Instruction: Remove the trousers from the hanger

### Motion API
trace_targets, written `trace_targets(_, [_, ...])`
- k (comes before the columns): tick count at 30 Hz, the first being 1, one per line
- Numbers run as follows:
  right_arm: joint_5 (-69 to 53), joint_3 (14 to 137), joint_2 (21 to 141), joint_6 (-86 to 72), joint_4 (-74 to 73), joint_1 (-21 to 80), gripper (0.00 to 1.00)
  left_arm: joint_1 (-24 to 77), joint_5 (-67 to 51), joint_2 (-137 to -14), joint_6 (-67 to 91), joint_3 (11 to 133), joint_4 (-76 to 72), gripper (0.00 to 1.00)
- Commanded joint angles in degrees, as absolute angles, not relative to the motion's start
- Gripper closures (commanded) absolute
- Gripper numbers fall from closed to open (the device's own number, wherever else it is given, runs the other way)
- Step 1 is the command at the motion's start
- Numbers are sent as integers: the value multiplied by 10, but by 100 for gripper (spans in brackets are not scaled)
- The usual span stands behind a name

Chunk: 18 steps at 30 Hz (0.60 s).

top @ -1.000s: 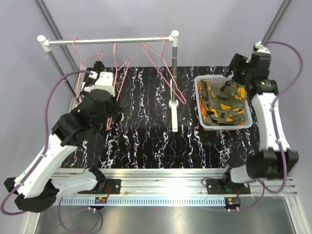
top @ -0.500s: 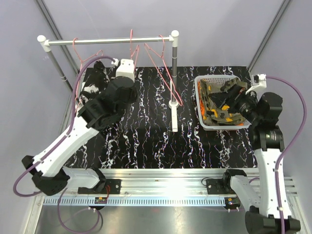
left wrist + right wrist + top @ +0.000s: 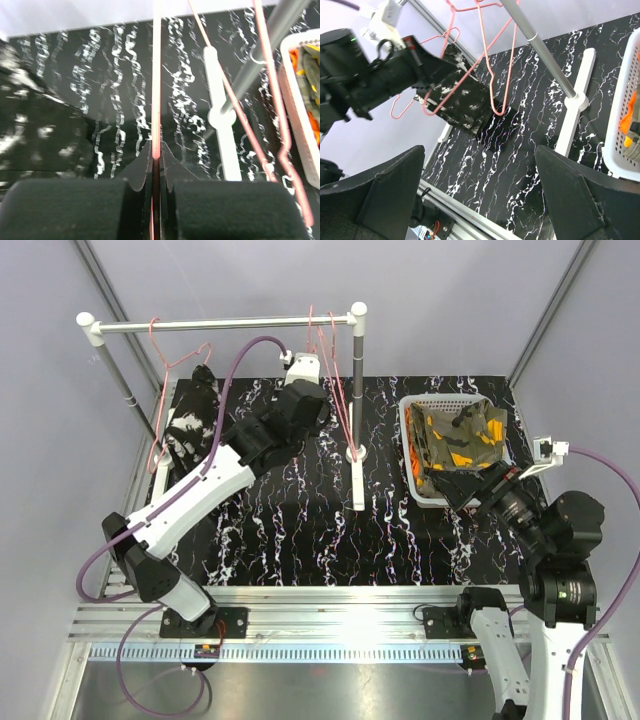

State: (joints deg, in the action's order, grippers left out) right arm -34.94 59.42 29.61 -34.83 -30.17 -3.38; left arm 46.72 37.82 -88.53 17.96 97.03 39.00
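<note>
The top external camera is looking down from above and behind the arm bases, taking in the whole desk (image 3: 300, 530). The left wrist camera is sitting close behind the left claw (image 3: 156, 162), facing along the desk. The right wrist camera is looking past the right claw (image 3: 480, 165), leftward across the desk from farther off. All three views are sharing the white rack foot (image 3: 357, 485) and the basket (image 3: 409, 445).

We have carried our left gripper (image 3: 156, 159), pinching a thin pink wire hanger (image 3: 156, 75), from the middle of the silver rail (image 3: 200, 325) across to its right post (image 3: 356, 360). The other empty pink hangers (image 3: 275, 100) are now bunched there. The black, white-speckled trousers (image 3: 190, 425) stand uncovered. Our right gripper (image 3: 480, 165) has come up from beside the white plastic basket (image 3: 410, 455) to its near side.
</note>
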Motion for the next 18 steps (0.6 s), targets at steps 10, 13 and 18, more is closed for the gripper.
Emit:
trace_targets(10, [-369, 611, 262, -342, -337, -33, 1, 464, 269, -910, 189, 968, 306, 100])
trace_targets(13, [-370, 608, 265, -344, -334, -33, 0, 464, 291, -911, 193, 964, 322, 100])
trace_targets(18, [-374, 613, 272, -345, -330, -33, 0, 464, 302, -876, 203, 925, 326, 50])
